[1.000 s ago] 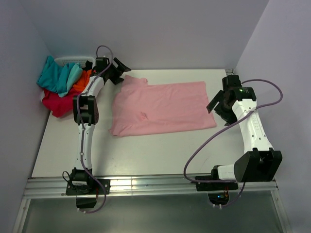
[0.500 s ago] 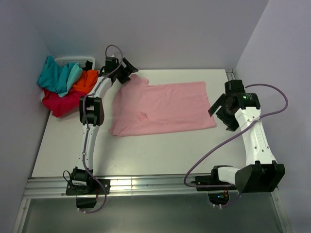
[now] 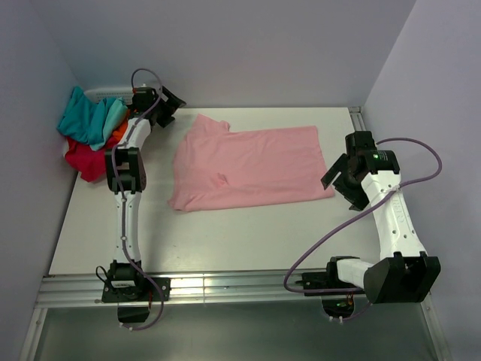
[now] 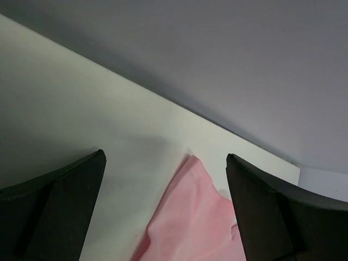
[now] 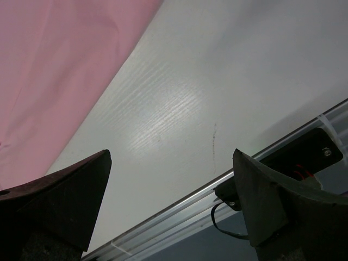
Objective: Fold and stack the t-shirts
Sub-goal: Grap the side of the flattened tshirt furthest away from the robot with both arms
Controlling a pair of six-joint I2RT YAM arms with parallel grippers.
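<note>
Pink t-shirt [image 3: 249, 168] spread flat, wrinkled; both tools empty.

Looking like a robot lab cell — bare walls [image 3: 263, 45] boxing in white table [image 3: 225, 241], arms [image 3: 125, 226] sitting on aluminium rail [image 3: 225, 286].
</note>
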